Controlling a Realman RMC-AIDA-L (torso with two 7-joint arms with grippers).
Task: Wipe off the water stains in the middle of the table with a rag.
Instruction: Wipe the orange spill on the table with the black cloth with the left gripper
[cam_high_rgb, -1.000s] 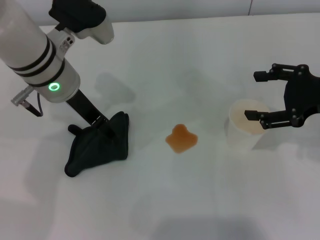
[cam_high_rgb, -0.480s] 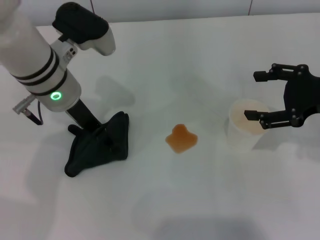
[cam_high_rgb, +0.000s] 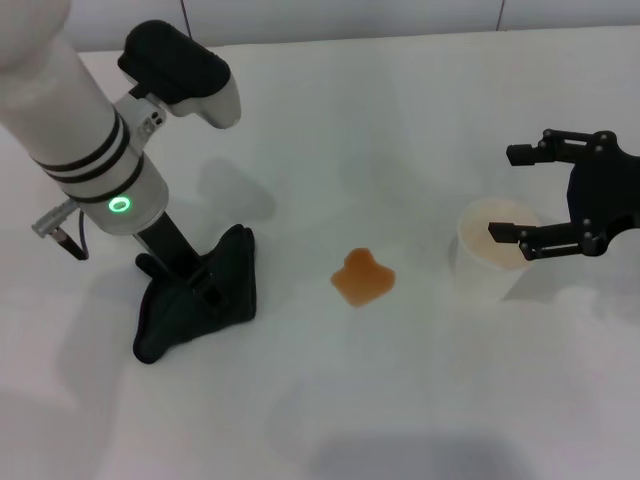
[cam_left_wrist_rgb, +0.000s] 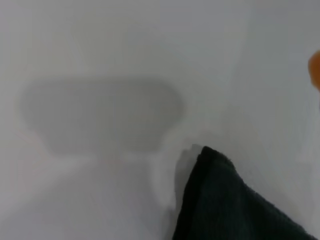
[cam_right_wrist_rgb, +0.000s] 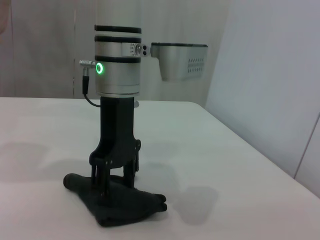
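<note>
No brand, label or legible writing appears in any view; the only marking is a glowing green ring (cam_high_rgb: 119, 205) on the left arm's white cylindrical wrist, which also carries three black bands.

Head view. The table (cam_high_rgb: 330, 120) is a broad, smooth, plain white surface. The rag (cam_high_rgb: 205, 300), a matte black cloth with soft irregular folds and a peaked corner, lies crumpled on the robot's left half of the table. The left gripper (cam_high_rgb: 196, 283) stands nearly upright with its black jointed fingers pressed down into the cloth; they are spread apart, and whether they actually pinch the fabric cannot be told (the right wrist view shows the same arm (cam_right_wrist_rgb: 118, 75) side-on, its fingers planted in the rag (cam_right_wrist_rgb: 117, 200)). The water stains (cam_high_rgb: 363, 277) form one orange-brown, translucent blot with a lobed outline near the table's middle, well apart from the rag. A translucent whitish plastic cup (cam_high_rgb: 490, 255) stands upright on the robot's right side. The right gripper (cam_high_rgb: 512, 191) hovers at the cup, fingers spread wide, one finger over the rim.

Left wrist view. A folded edge of the rag (cam_left_wrist_rgb: 220, 205) lies on the white tabletop, and a sliver of the orange stain (cam_left_wrist_rgb: 315, 70) shows at the frame edge.
</note>
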